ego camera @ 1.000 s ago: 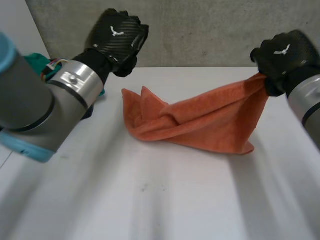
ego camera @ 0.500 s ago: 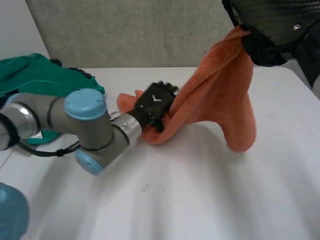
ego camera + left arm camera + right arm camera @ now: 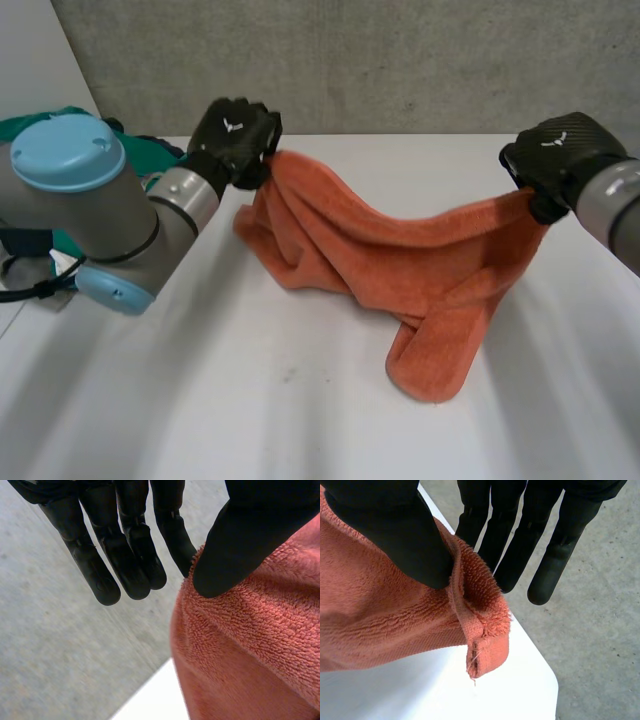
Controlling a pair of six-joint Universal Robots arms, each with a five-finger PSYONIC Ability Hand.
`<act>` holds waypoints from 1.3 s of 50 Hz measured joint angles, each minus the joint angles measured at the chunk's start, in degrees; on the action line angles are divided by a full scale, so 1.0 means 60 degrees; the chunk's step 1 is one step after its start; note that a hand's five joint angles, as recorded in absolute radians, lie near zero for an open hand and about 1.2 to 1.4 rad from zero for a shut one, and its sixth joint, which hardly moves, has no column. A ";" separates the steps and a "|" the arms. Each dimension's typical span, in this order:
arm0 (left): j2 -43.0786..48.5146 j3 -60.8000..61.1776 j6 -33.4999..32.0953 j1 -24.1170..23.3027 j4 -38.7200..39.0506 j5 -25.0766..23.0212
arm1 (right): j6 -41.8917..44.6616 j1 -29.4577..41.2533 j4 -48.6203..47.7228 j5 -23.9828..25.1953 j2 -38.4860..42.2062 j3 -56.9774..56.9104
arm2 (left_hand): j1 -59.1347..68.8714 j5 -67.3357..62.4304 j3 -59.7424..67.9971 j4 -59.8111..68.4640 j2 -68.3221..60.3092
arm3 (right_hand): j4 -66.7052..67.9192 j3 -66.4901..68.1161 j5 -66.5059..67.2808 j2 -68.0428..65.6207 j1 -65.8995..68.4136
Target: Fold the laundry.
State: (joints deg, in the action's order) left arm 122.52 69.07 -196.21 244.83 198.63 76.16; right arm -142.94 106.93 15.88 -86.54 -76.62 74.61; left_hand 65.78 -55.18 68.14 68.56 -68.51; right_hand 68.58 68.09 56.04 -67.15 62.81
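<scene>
Pinching one end of the orange terry-cloth towel between thumb and fingers with the left hand, the opposite corner likewise with the right hand; stretched between both, sagging onto the white surface.

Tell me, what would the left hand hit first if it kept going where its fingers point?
Probably the grey concrete surface beyond the table edge; distance is unclear. The left hand pinches the orange towel beside that line.
</scene>
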 measured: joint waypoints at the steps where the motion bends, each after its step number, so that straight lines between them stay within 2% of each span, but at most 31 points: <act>1: 0.0058 -0.0225 -0.0009 -0.0003 0.0100 0.0077 | -0.0044 0.0024 -0.0085 -0.0063 0.0362 -0.0398 | 0.0000 0.0000 0.0032 0.0003 -0.0018 | 0.0000 0.0000 0.0000 0.0000 0.0000; 7: 0.0733 -0.2389 -0.0155 0.0008 0.1030 0.1349 | -0.0360 0.0203 -0.1580 -0.0868 0.1575 -0.2531 | 0.0000 0.0000 0.0045 0.0040 -0.0025 | 0.0007 0.0011 0.0000 0.0001 0.0000; 12: 0.1047 -0.4683 -0.0644 0.0049 0.2488 0.2719 | -0.0392 0.0364 -0.5028 -0.1981 0.1908 -0.3944 | 0.0045 -0.0151 0.0046 0.0041 -0.0028 | 0.0010 0.0013 0.0079 0.0000 0.0000; 15: 0.0857 -0.4969 -0.0823 0.0048 0.3163 0.2968 | -0.0279 0.0491 -0.6565 -0.2266 0.1771 -0.4044 | 0.0046 -0.0259 0.0046 0.0041 -0.0029 | 0.0010 0.0014 0.0100 0.0000 0.0000; 18: 0.0324 -0.4346 -0.0929 0.0046 0.3661 0.3027 | -0.0178 0.0675 -0.7331 -0.2273 0.1469 -0.3689 | 0.0047 -0.0259 0.0046 0.0041 -0.0028 | 0.0010 0.0014 0.0101 0.0001 0.0000; 20: 0.0023 -0.3825 -0.0955 0.0041 0.3788 0.3016 | -0.0148 0.0754 -0.7441 -0.2198 0.1327 -0.3389 | 0.0046 -0.0259 0.0046 0.0041 -0.0029 | 0.0010 0.0014 0.0101 0.0000 0.0000; 26: -0.1397 -0.0048 -0.1018 -0.0151 0.3785 0.2925 | -0.0100 0.0891 -0.6975 -0.1750 0.1029 -0.1647 | 0.0047 -0.0259 0.0047 0.0041 -0.0029 | 0.0011 0.0014 0.0101 0.0000 0.0000; 34: -0.1665 0.3596 -0.1122 -0.0840 0.3033 0.2935 | -0.0115 0.0869 -0.5803 -0.1464 0.1091 0.0439 | -0.0109 -0.0111 -0.0195 -0.0211 0.0270 | 0.0011 0.0014 0.0101 0.0000 0.0000; 35: -0.1596 0.3827 -0.1132 -0.0921 0.2917 0.2940 | -0.0107 0.0874 -0.5732 -0.1409 0.1093 0.0627 | -0.1823 0.1368 -0.1966 -0.1823 0.2017 | 0.0011 0.0014 0.0102 0.0000 0.0000; 36: -0.1506 0.4010 -0.1141 -0.0997 0.2805 0.2943 | -0.0099 0.0880 -0.5684 -0.1353 0.1089 0.0766 | -0.2267 0.1752 -0.2155 -0.2213 0.2420 | 0.0011 0.0014 0.0102 0.0000 0.0000; 37: -0.1424 0.4124 -0.1148 -0.1055 0.2720 0.2947 | -0.0092 0.0884 -0.5661 -0.1306 0.1084 0.0854 | -0.4353 0.3625 -0.4032 -0.4128 0.4291 | 0.0011 0.0014 0.0102 0.0000 0.0000; 40: -0.1148 0.4202 -0.1140 -0.1163 0.2522 0.2961 | -0.0105 0.0907 -0.5629 -0.1091 0.0999 0.1045 | -0.6995 0.6581 -0.6936 -0.7097 0.7096 | 0.0011 0.0014 0.0102 0.0000 0.0000; 44: -0.0864 0.3677 -0.1072 -0.1078 0.2419 0.2954 | -0.0228 0.0952 -0.5648 -0.0695 0.0504 0.1120 | -0.8345 0.8341 -0.8686 -0.8822 0.8794 | 0.0011 0.0014 0.0101 0.0001 0.0000; 52: -0.0231 0.2096 -0.1035 -0.0582 0.2318 0.2616 | -0.0874 0.1254 -0.5677 0.0672 -0.1393 0.1602 | -0.8513 0.8686 -0.9081 -0.9230 0.9204 | 0.0011 0.0014 0.0102 0.0001 0.0000; 58: 0.0768 0.0923 -0.1056 -0.0403 0.2034 0.1258 | -0.1248 0.1580 -0.5672 0.1745 -0.3240 0.2228 | -0.8513 0.8693 -0.9131 -0.9297 0.9256 | 0.0012 0.0014 0.0101 0.0000 0.0000; 65: 0.2122 -0.0195 -0.1055 -0.0462 0.1550 -0.0003 | -0.1503 0.1958 -0.5559 0.2199 -0.4797 0.2639 | -0.8793 0.8693 -0.9131 -0.9335 0.9293 | 0.0012 0.0014 0.0101 0.0000 0.0000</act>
State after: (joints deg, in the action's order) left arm 135.25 67.90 -202.54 242.06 207.93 76.14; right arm -151.96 118.68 -17.48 -73.35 -105.40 90.44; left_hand 13.02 -3.02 13.35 12.55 -12.75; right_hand 68.65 68.18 56.65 -67.15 62.81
